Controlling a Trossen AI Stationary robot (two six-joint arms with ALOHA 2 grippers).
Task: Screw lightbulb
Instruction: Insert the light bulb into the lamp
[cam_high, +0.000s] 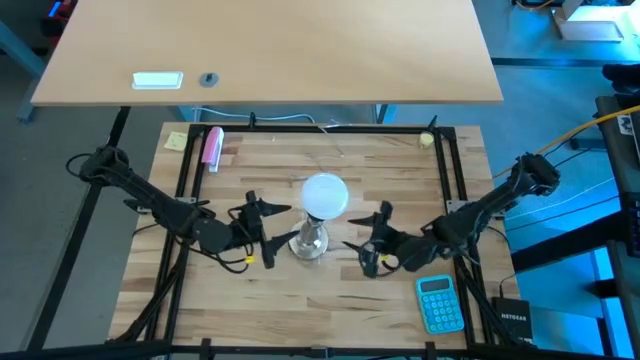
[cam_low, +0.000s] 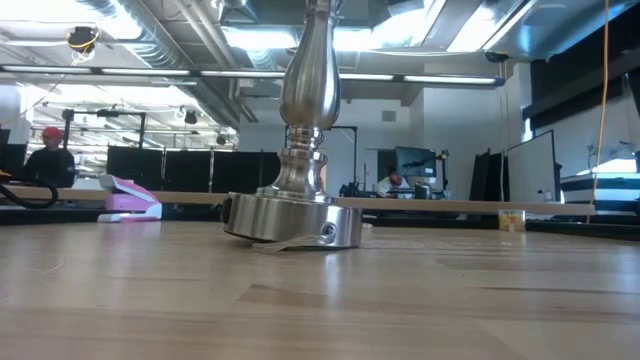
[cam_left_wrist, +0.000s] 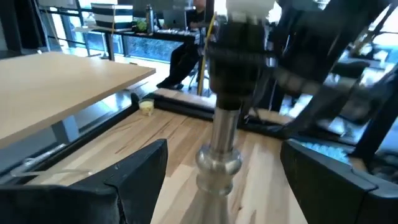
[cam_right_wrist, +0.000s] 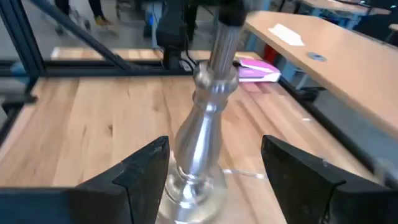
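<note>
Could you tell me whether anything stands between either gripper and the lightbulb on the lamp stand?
Nothing visible does. The lightbulb sits atop the lamp stand, with the open left gripper and open right gripper flanking the stand, bare wood between.

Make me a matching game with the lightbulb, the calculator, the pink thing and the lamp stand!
Things:
1. lightbulb
2. calculator
3. pink stapler
4. lamp stand

Descriptions:
A. blue, near the table's front right corner
B. shiny silver, standing upright between the two claws
C. white and round, sitting on top of the stand
D. lying near the table's back left corner

Pairs: 1-C, 2-A, 3-D, 4-B
</note>
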